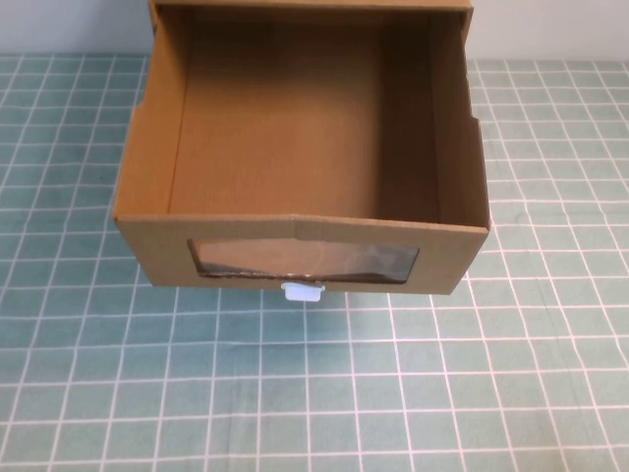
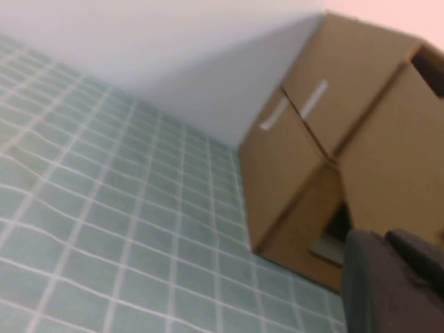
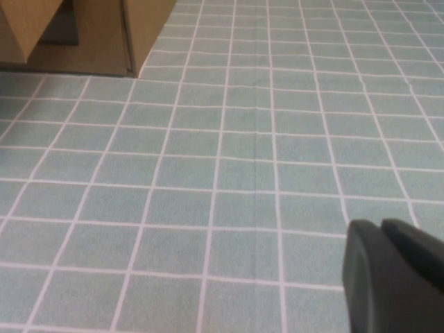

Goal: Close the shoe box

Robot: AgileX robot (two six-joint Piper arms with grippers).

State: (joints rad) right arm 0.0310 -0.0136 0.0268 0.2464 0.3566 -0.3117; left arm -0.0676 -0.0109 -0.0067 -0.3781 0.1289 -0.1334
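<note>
The shoe box (image 1: 305, 128) is brown cardboard and stands at the back middle of the table. Its drawer is pulled out toward me, open and empty. The drawer front has a clear window (image 1: 305, 262) with a small white pull tab (image 1: 303, 291) below it. Neither gripper shows in the high view. My left gripper (image 2: 385, 239) is off the box's left side, apart from it, fingers together and empty; the box (image 2: 326, 132) fills that view's right part. My right gripper (image 3: 380, 227) hovers over the cloth to the box's right, fingers together and empty; a box corner (image 3: 139, 28) shows there.
A green checked cloth (image 1: 314, 393) covers the table in front of and beside the box. A pale wall (image 2: 173, 62) stands behind the box.
</note>
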